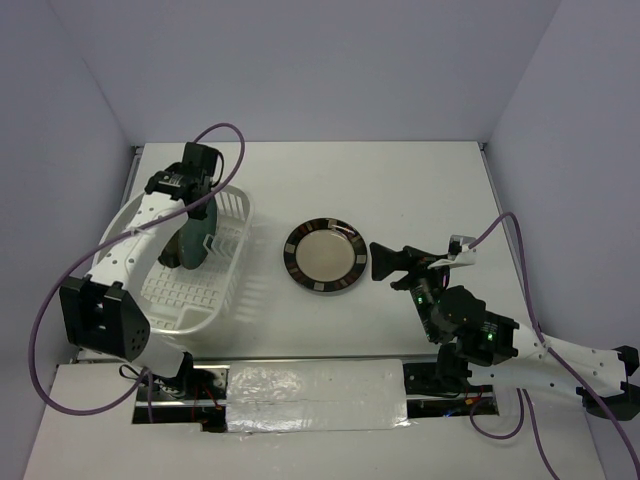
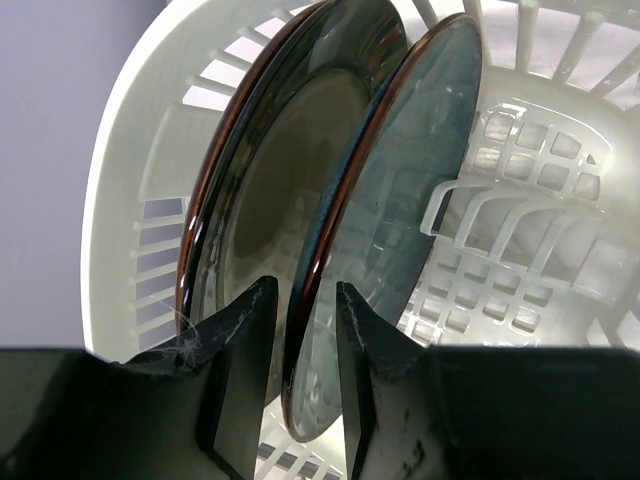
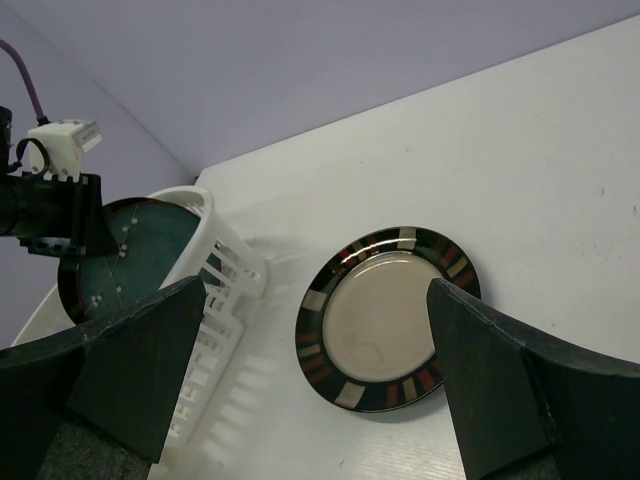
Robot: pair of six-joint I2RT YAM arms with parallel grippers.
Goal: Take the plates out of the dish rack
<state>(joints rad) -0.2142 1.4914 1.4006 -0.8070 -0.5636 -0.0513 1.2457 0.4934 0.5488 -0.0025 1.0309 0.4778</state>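
The white dish rack (image 1: 232, 292) stands at the left of the table. In the left wrist view two plates stand upright side by side in the dish rack (image 2: 130, 150): a dark one (image 2: 270, 190) with a brown rim, and a teal one (image 2: 420, 180). My left gripper (image 2: 305, 290) straddles the teal plate's rim, jaws open with a thin gap on each side. The top view shows this gripper (image 1: 200, 225) over the teal plate (image 1: 186, 248). The beige plate (image 1: 323, 256) with a black patched rim lies flat on the table. My right gripper (image 1: 378, 262) hangs open just right of it, holding nothing.
In the right wrist view the beige plate (image 3: 390, 318) lies between my wide fingers, with the rack (image 3: 225, 275) and the teal plate (image 3: 135, 255) to its left. Purple walls close in three sides. A foil strip (image 1: 310, 395) runs along the near edge. A purple cable (image 1: 225, 135) loops over the rack.
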